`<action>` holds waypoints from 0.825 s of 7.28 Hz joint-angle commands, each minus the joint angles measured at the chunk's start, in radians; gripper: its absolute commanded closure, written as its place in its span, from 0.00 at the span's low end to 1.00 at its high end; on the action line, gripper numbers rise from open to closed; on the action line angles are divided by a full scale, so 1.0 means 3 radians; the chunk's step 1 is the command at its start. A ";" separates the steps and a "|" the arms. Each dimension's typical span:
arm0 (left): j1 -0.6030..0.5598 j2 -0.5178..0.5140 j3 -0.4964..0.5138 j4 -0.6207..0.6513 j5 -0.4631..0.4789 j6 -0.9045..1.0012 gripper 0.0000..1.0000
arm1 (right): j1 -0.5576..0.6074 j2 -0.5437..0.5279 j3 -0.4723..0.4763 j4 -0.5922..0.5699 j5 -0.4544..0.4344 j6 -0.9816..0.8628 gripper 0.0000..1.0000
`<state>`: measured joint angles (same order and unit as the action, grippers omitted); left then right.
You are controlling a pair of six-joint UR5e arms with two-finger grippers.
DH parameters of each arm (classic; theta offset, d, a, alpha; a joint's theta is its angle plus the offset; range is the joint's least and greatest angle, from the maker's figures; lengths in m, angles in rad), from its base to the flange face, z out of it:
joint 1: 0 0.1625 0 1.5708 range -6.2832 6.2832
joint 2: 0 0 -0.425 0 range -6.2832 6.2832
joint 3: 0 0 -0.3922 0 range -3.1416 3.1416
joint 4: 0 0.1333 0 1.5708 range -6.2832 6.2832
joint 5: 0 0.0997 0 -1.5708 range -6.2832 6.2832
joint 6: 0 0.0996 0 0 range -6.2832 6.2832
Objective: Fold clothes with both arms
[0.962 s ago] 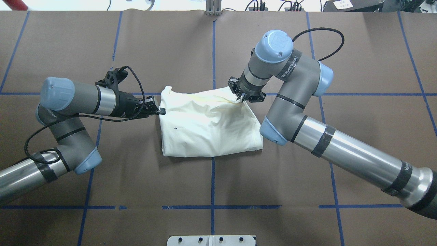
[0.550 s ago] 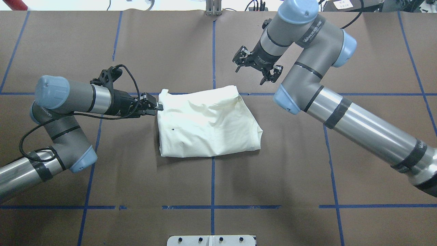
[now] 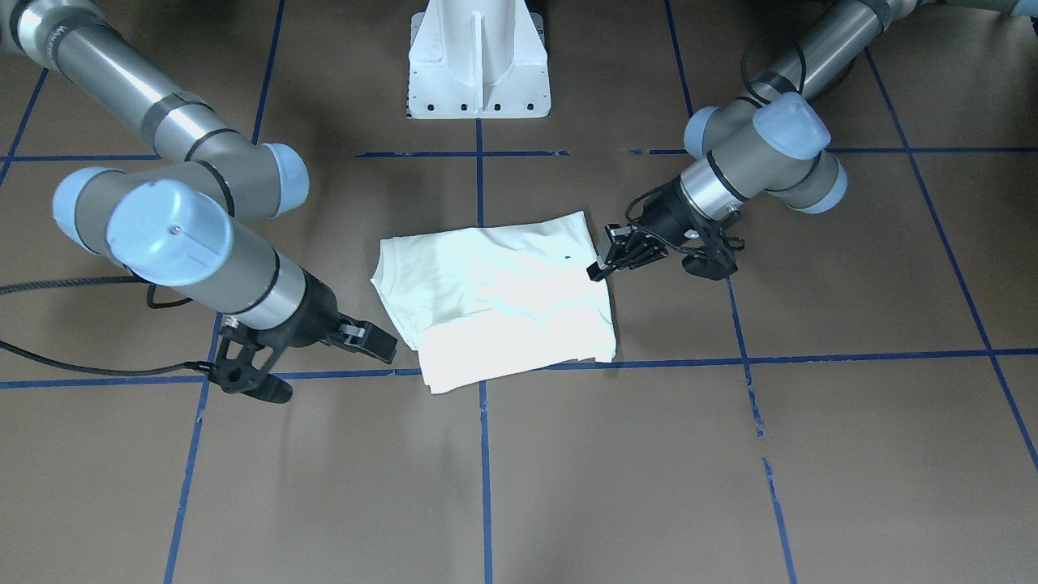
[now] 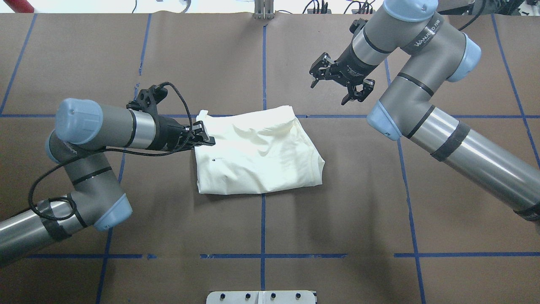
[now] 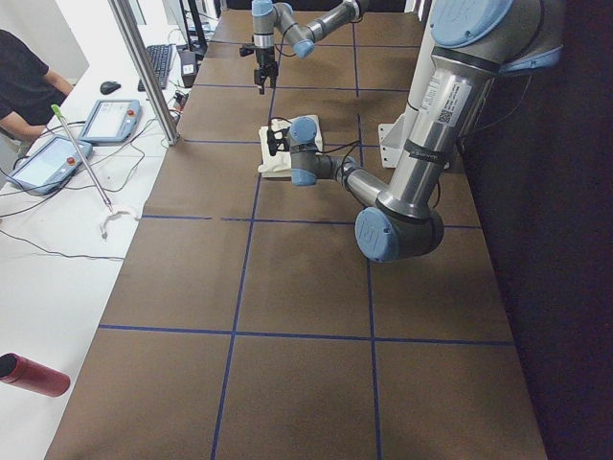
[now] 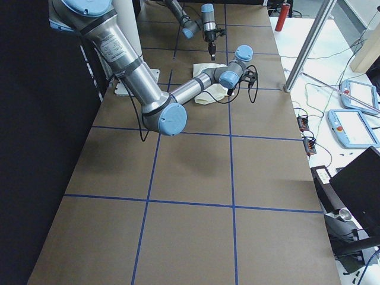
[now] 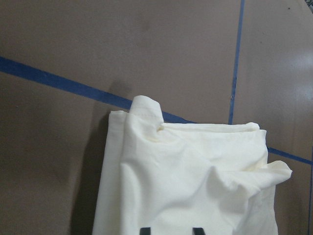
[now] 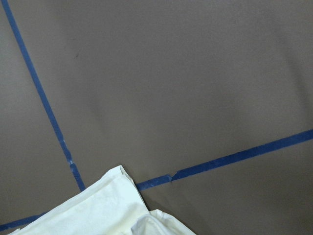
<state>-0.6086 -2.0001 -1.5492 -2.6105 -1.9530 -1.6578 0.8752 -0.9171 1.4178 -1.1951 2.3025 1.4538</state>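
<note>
The cream-white shirt (image 4: 257,156) lies folded into a rough rectangle at the table's middle, print hidden; it also shows in the front view (image 3: 495,300). My left gripper (image 4: 210,140) reaches in low over the shirt's left edge (image 3: 596,272). In its wrist view two black fingertips (image 7: 144,230) show above the shirt (image 7: 186,181), the gripper shut. My right gripper (image 4: 328,93) hangs open in the air beyond the shirt's far right corner, empty (image 3: 388,347). Its wrist view catches only that corner of the shirt (image 8: 98,210).
Brown table paper carries a blue tape grid (image 4: 262,255). The white pedestal base (image 3: 478,65) stands at the robot's side. Along the far edge a side bench holds tablets (image 5: 110,120), a metal post (image 5: 144,67) and a seated person (image 5: 24,77).
The right gripper let go of the shirt's far right corner, opened, and rose away to the far right. The left gripper rose a little at the shirt's left edge.
</note>
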 commanded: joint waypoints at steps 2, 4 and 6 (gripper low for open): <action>0.0457 -0.0027 -0.0082 0.0316 0.0393 0.0004 1.00 | -0.0003 -0.0067 0.0050 0.0001 -0.0010 0.0001 0.00; 0.0469 0.0137 -0.0092 0.0311 0.0399 0.0034 1.00 | 0.0002 -0.0062 0.0050 0.0001 -0.0005 0.0022 0.00; 0.0464 0.0229 -0.0087 0.0316 0.0394 0.0045 1.00 | -0.0003 -0.0052 0.0055 0.0001 0.0000 0.0047 0.00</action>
<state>-0.4695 -1.9489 -1.5762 -2.5163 -1.8342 -1.6470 0.8756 -0.9344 1.4335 -1.1950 2.3013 1.4642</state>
